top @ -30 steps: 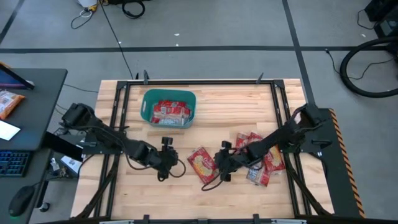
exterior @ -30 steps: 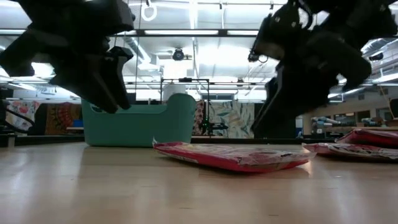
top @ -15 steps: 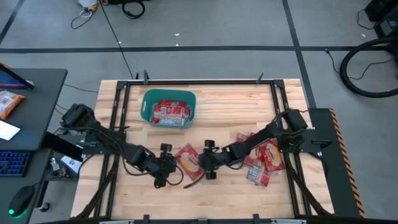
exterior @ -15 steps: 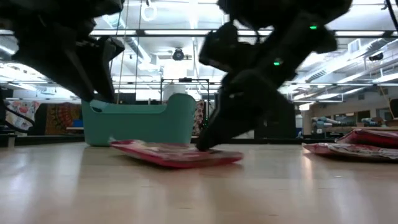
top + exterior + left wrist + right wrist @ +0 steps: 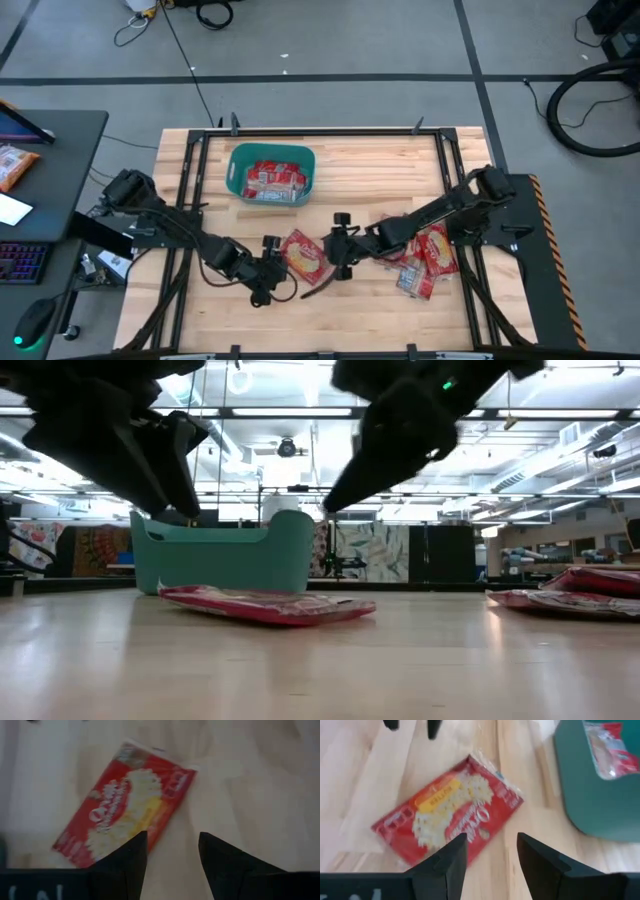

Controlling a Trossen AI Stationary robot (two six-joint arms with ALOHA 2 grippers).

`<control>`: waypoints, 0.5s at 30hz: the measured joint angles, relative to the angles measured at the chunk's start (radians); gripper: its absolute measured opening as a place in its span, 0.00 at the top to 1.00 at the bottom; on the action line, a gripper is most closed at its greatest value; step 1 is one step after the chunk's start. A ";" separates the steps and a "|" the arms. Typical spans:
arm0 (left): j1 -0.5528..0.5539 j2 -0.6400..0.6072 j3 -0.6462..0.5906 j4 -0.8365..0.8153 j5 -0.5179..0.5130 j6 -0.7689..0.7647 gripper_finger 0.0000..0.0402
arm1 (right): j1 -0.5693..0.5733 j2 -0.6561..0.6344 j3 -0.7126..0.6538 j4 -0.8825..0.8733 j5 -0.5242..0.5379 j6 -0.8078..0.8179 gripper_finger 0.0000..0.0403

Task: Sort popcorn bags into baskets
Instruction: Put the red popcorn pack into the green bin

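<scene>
done: your basket (image 5: pixel 270 175) at bench (image 5: pixel 370 160) back already holds several popcorn bags (image 5: pixel 272 178)
left: one bag (image 5: pixel 304 256) mid-bench, pile (image 5: pixel 425 255) on right
left hand (image 5: pixel 272 262): spread, empty, beside bag
right hand (image 5: pixel 338 245): spread, empty, above it

Wooden table (image 5: pixel 370 165), teal basket (image 5: pixel 270 173) near back, lone popcorn bag (image 5: pixel 303 256) mid-table, pile of bags (image 5: pixel 428 252) right

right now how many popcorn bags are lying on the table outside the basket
About 5, maybe more: one lone popcorn bag flat between both end effectors, and roughly four in an overlapping pile by the right arm. The overlap may hide others. The teal basket holds several more.
</scene>
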 joint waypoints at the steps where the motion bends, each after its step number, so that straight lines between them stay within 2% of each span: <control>1: -0.005 0.013 0.000 0.023 0.000 0.001 0.54 | 0.010 -0.009 0.000 -0.023 0.017 0.011 0.56; 7: -0.020 0.080 0.010 0.097 0.037 -0.009 0.47 | 0.060 -0.020 0.000 -0.185 0.086 0.109 0.56; 15: -0.020 0.157 0.153 -0.007 0.059 0.005 0.46 | 0.092 -0.012 -0.055 -0.229 0.154 0.201 0.56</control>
